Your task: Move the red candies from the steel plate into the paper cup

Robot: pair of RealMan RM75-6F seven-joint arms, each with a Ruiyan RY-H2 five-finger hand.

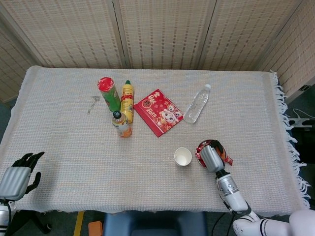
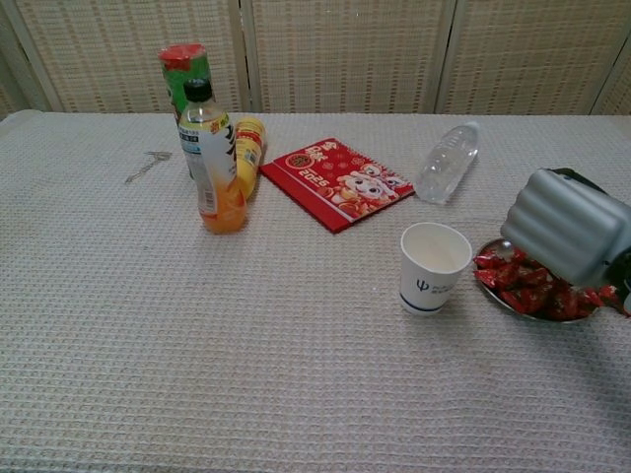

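The white paper cup (image 1: 183, 157) (image 2: 434, 267) stands upright and looks empty. Just right of it lies the steel plate (image 2: 490, 293), piled with red wrapped candies (image 2: 530, 283) (image 1: 227, 159). My right hand (image 2: 570, 235) (image 1: 211, 157) hovers above the plate, lifted clear of the candies, its grey back toward the chest camera. Its fingers curl down on the far side, and what lies inside them is hidden. My left hand (image 1: 17, 177) hangs off the table's near left corner with its fingers apart and nothing in it.
At the back stand a red-lidded green can (image 2: 186, 74) and an orange drink bottle (image 2: 212, 163), and a yellow bottle (image 2: 249, 148) lies on its side. A red booklet (image 2: 338, 181) and a clear bottle on its side (image 2: 447, 163) lie behind the cup. The fringed cloth edge (image 1: 290, 132) runs along the right.
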